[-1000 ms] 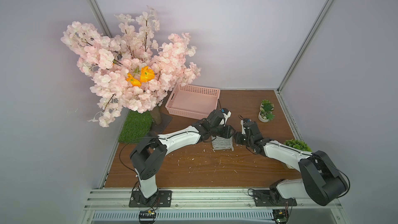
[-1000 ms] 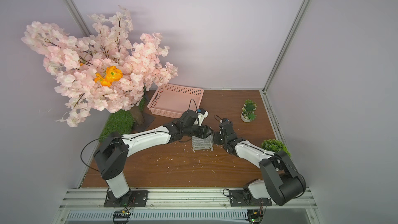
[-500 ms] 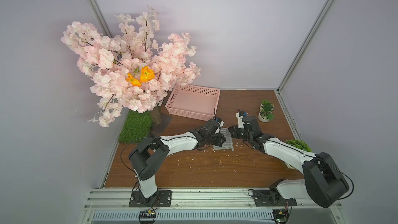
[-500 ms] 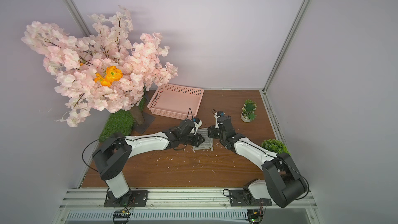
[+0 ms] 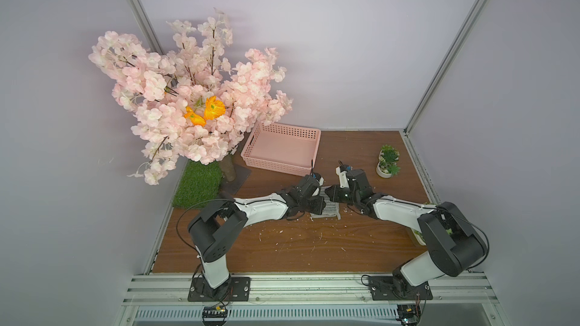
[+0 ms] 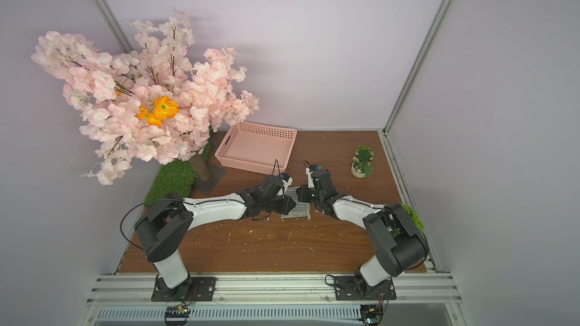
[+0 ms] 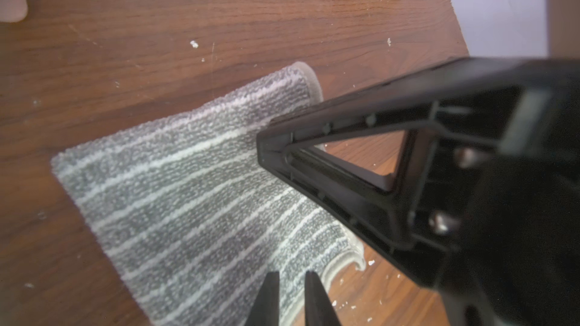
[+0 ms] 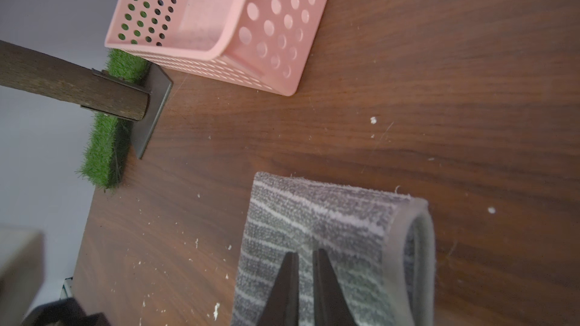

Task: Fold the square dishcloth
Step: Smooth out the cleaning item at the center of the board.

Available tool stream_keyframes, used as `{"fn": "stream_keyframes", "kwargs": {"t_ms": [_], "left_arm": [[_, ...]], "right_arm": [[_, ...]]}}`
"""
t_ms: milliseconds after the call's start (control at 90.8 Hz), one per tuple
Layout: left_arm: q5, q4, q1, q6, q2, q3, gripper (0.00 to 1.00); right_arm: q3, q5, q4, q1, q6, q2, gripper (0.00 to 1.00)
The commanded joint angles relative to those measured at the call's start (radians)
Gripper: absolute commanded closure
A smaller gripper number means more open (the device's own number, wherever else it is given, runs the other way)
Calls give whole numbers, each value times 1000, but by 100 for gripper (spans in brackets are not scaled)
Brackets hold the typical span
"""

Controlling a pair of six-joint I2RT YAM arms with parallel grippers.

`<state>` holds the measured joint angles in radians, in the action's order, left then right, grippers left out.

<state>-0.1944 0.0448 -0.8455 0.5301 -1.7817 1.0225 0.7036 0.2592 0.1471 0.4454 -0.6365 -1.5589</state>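
Folded on wooden table (image 5: 282,246) near pink basket (image 5: 284,169), half hidden under both wrists: square dishcloth (image 5: 332,213). Right gripper (image 8: 303,254) nearly closed above it, holding nothing. Left gripper (image 7: 290,274) nearly closed over it, grip unclear. Potted plant (image 5: 387,164) well aside.

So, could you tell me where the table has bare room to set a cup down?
Free: the table strip between its near edge and the dishcloth, crumbs only; the back stretch between pink basket and plant pot. Crowded: the middle, where left hand and right hand meet at the dishcloth.
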Motion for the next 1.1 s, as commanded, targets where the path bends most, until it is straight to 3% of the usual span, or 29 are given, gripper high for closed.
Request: {"fn": "stream_keyframes", "kwargs": {"t_ms": [0,484,749,1090], "left_arm": [[30,-18,10,-31,-19,-13,82],[29,-3,10,-57,-89,-24,82],[-6,66,10,-69,-83,-49,77],[21,81,18,-69,35,-73,75]], "right_arm": [[34,0,39,-18,3,-33,88],[77,9,76,-71,24,-155,88],[81,9,100,-90,27,-217,90],[89,28,53,-100,73,-122,89]]}}
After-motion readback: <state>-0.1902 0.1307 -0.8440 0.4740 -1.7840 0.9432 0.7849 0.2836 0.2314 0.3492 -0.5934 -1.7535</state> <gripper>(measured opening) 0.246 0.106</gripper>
